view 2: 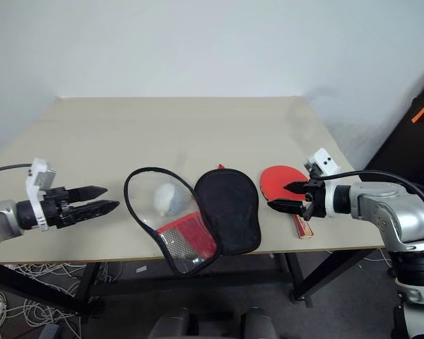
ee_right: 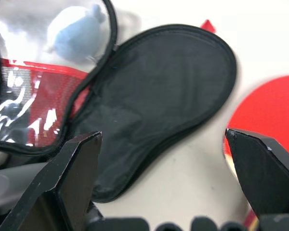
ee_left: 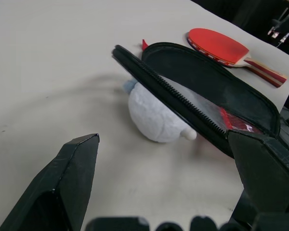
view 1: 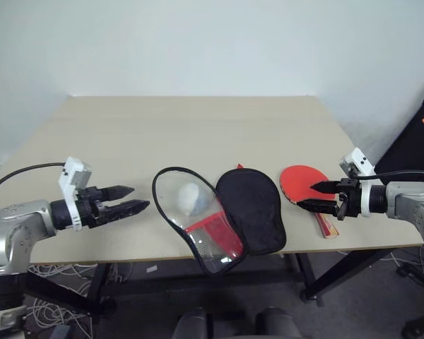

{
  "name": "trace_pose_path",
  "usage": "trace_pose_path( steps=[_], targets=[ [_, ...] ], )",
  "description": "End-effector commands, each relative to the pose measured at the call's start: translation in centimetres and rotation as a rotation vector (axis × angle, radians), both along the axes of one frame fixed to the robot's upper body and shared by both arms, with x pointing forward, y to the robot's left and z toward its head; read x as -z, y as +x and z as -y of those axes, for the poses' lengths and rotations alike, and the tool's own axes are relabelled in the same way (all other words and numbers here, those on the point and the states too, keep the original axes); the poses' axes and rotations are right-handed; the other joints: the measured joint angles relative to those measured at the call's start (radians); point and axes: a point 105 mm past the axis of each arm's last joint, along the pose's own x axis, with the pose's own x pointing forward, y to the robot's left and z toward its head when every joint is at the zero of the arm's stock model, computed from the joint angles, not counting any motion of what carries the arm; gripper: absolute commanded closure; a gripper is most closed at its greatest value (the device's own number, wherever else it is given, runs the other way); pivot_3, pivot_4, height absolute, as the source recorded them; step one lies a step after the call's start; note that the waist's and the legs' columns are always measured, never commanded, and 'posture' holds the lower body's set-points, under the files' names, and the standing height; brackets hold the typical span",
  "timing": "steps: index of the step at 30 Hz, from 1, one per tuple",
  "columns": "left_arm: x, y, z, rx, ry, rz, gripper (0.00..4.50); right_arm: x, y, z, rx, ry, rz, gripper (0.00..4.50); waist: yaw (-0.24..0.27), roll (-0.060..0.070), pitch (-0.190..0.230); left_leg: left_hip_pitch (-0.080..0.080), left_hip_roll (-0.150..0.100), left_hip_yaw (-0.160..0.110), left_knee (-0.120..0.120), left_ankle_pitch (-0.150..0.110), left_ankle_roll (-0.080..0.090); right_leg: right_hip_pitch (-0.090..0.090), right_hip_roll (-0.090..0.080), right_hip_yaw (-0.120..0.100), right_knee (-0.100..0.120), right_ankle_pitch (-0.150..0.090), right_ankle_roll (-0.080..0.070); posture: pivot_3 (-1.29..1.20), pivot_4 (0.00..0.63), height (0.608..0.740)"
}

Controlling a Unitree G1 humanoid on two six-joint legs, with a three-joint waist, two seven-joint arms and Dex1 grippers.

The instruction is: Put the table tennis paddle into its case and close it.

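Note:
The table tennis paddle (view 1: pixel 300 181) lies flat near the table's front right, red face up, with its striped handle (view 1: pixel 328 225) pointing toward the front edge. The case (view 1: pixel 251 209) lies unzipped to the paddle's left. Its black-lined half rests flat, and its clear-window half (view 1: pixel 186 212) tilts up on the left, with red fabric showing at the low end. My right gripper (view 1: pixel 307 195) is open and hovers well above the table by the paddle's blade near the handle. My left gripper (view 1: pixel 138 198) is open, left of the case and pointing at it, with nothing between its fingers.
A small white rounded object (ee_left: pixel 156 118) sits on the table (view 1: pixel 198 127) under the raised clear-window half. The table's front edge runs under the low end of the clear-window half and just below the handle. Dark equipment (view 1: pixel 417 141) stands beyond the right edge, and a chair back (view 1: pixel 233 321) shows below the front.

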Motion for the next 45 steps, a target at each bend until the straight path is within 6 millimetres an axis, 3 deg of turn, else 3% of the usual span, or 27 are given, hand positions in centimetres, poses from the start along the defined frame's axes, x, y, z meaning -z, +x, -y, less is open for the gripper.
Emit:
trace_pose_path(
  steps=[1, 12, 21, 29, 39, 42, 45],
  targets=[
    [-1.4, 0.7, 1.2, 0.030, 0.019, 0.085, 0.00, 0.2, 0.6, 2.0, 0.150, -0.066, -0.008, 0.06, -0.001, 0.000, 0.000, 0.000, 0.000, 0.000, 0.000, 0.000, 0.000, 0.000, 0.000, 0.000, 0.000, 0.000, 0.000, 0.00, 0.000, 0.740],
    [-1.3, 2.4, 2.5, 0.076, 0.022, 0.104, 0.00, 5.1, 0.3, 4.0, 0.520, -0.097, -0.155, 0.06, -0.001, 0.000, 0.000, 0.000, 0.000, 0.000, 0.000, 0.001, 0.002, 0.000, 0.001, 0.001, 0.001, 0.000, 0.000, 0.00, 0.000, 0.740],
    [-1.7, 2.9, 2.7, 0.078, 0.022, 0.118, 0.00, 7.0, 2.3, 4.5, 0.681, -0.106, -0.111, 0.06, -0.002, 0.000, 0.000, 0.000, 0.000, 0.000, 0.000, 0.001, 0.002, 0.001, 0.001, 0.001, 0.001, 0.000, 0.000, 0.00, 0.000, 0.740],
    [-1.5, 2.8, 2.4, 0.053, 0.023, 0.118, 0.00, 7.9, 2.9, 4.2, 0.718, -0.135, -0.082, 0.06, -0.002, -0.001, -0.001, 0.000, 0.000, 0.000, 0.001, 0.001, 0.002, 0.001, 0.001, 0.001, 0.000, 0.000, 0.000, 0.00, 0.000, 0.740],
    [-1.1, 2.6, 2.6, 0.037, 0.027, 0.109, 0.00, 8.5, 3.2, 3.3, 0.706, -0.146, -0.061, 3.27, -0.008, -0.001, -0.001, 0.001, 0.001, 0.000, 0.000, 0.001, 0.002, 0.001, 0.002, 0.001, 0.001, 0.000, 0.000, 0.00, 0.000, 0.740],
    [-1.1, 2.6, 2.6, 0.036, 0.029, 0.108, 0.00, 8.2, 3.3, 3.1, 0.701, -0.137, -0.052, 3.30, -0.009, -0.001, -0.001, 0.001, 0.001, 0.000, 0.000, 0.001, 0.002, 0.001, 0.002, 0.001, 0.001, 0.000, 0.000, 0.00, 0.000, 0.740],
    [-1.0, 2.5, 2.5, 0.033, 0.032, 0.104, 0.00, 6.7, 4.2, 2.6, 0.697, -0.083, 0.002, 3.30, -0.010, -0.001, -0.001, 0.001, 0.001, 0.000, 0.000, 0.001, 0.002, 0.001, 0.002, 0.001, 0.001, 0.000, 0.000, 0.00, 0.000, 0.740]
  ],
)
